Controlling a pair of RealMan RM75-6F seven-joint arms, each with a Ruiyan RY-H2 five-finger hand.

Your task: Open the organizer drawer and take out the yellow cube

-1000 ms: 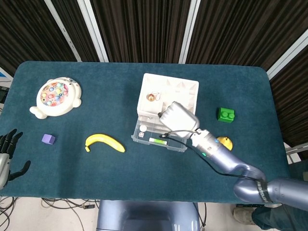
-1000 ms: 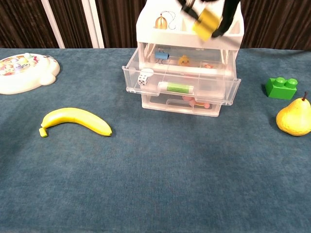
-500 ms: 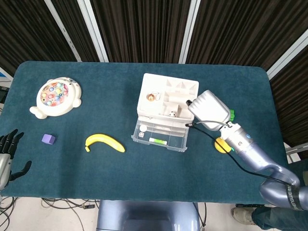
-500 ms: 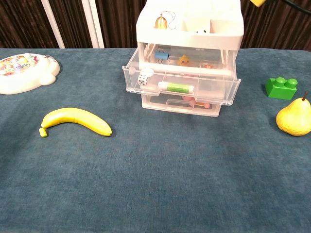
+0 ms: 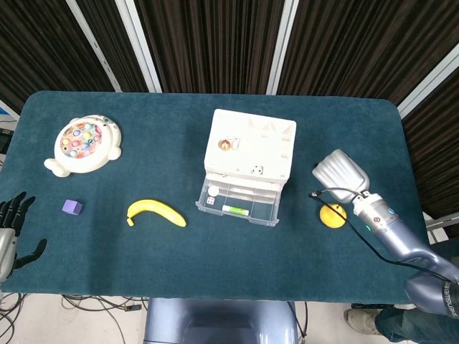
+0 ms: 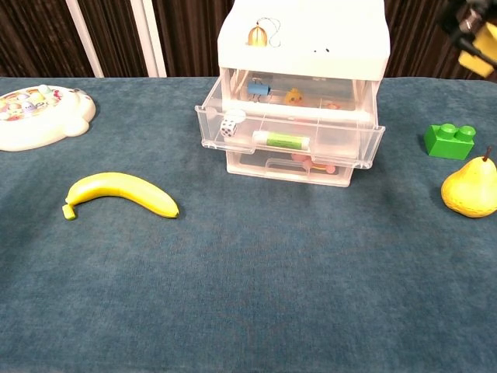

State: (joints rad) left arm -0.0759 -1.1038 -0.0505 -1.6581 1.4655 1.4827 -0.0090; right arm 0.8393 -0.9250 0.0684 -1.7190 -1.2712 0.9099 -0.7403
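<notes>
Chest view: pear (image 6: 469,193) beside green brick (image 6: 450,141) (touching? unclear).

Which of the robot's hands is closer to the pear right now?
The right hand. It hangs just above the pear, off to the organizer's right, holding the yellow cube. The left hand sits at the table's far left edge, beyond the purple cube.
</notes>
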